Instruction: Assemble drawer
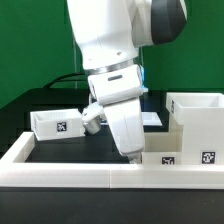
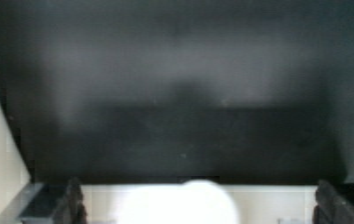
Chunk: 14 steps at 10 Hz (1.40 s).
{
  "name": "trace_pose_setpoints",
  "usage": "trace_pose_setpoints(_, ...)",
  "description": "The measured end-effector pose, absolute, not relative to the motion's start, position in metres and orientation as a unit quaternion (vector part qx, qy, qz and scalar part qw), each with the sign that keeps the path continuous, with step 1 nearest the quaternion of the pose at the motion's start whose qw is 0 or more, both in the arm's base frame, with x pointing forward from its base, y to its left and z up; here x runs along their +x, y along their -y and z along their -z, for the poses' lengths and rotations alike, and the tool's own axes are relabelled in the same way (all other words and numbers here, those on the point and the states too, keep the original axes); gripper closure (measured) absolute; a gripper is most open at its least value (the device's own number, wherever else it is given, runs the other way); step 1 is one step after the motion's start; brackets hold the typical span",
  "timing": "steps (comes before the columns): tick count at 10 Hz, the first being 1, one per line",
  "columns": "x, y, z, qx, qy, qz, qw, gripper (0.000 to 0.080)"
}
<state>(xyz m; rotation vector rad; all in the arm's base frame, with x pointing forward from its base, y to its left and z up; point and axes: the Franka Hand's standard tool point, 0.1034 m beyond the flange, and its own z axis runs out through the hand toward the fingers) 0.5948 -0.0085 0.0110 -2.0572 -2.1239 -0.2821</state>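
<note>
One small white tray (image 1: 58,123) with a tag lies at the exterior view's left. The tall white housing (image 1: 196,118) stands at the right. A second tagged tray (image 1: 167,157) sits low at the housing's left side. My gripper (image 1: 133,150) reaches down beside that tray, its tips hidden behind the low wall. In the wrist view my gripper (image 2: 200,205) is open, with the dark fingers (image 2: 58,203) wide apart. A blurred white part with a rounded bump (image 2: 199,200) lies between them; whether they touch it is not clear.
A low white wall (image 1: 80,172) borders the table's front and left side. The black table top (image 2: 174,90) stretches ahead of the fingers. A flat white board (image 1: 154,119) shows behind the arm.
</note>
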Motion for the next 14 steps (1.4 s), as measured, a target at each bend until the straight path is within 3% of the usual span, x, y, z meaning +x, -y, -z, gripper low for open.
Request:
trace_pose_setpoints(4,0.601,-0.034,-0.014,-0.677,0.725,0.092,0.085,0.0150)
trace_pose_setpoints(7,0.601,-0.035,-0.014,-0.693,0.711,0.086,0.087,0.0151)
trace_pose_setpoints(10,0.601,-0.008,-0.020,-0.704,0.700,0.082,0.082,0.0151)
trace_pose_setpoints(14,0.587,0.019,-0.048,-0.740,0.665,0.084,0.054,0.0151)
